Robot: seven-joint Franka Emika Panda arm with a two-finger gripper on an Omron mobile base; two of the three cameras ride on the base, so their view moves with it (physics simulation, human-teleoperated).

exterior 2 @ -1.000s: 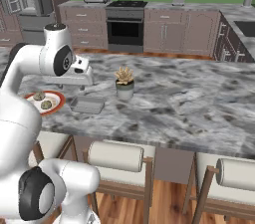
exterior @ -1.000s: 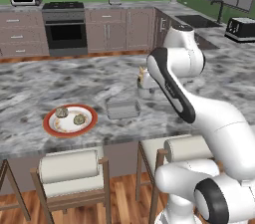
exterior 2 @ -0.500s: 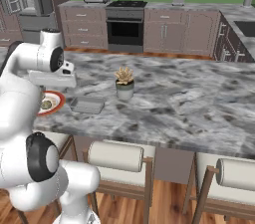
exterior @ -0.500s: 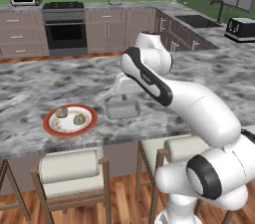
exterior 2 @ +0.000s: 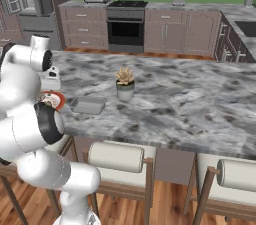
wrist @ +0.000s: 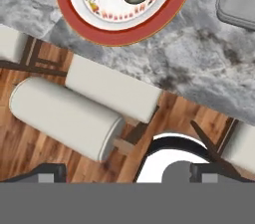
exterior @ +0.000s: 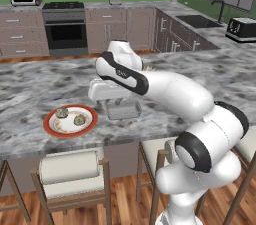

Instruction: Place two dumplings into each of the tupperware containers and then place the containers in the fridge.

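Marbled grey table (exterior: 30, 81) carries a red-rimmed plate (exterior: 50, 128) of lumpy dumplings (exterior: 61, 113); the claw (wrist: 127, 170) gapes wide, empty, beside a translucent tray (exterior: 123, 112).

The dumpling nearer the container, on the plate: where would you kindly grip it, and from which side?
Probably from straight above, fingers closing across the middle of the dumpling. It is a small round lump lying low on the plate, whose raised rim hinders a sideways approach.

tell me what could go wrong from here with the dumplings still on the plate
The plate sits close to the counter edge, so a clumsy pick could roll a dumpling onto the floor. The two dumplings lie close together; the open end effector might nudge one while closing on the other. The tupperware container is shallow, so a high drop could bounce out.
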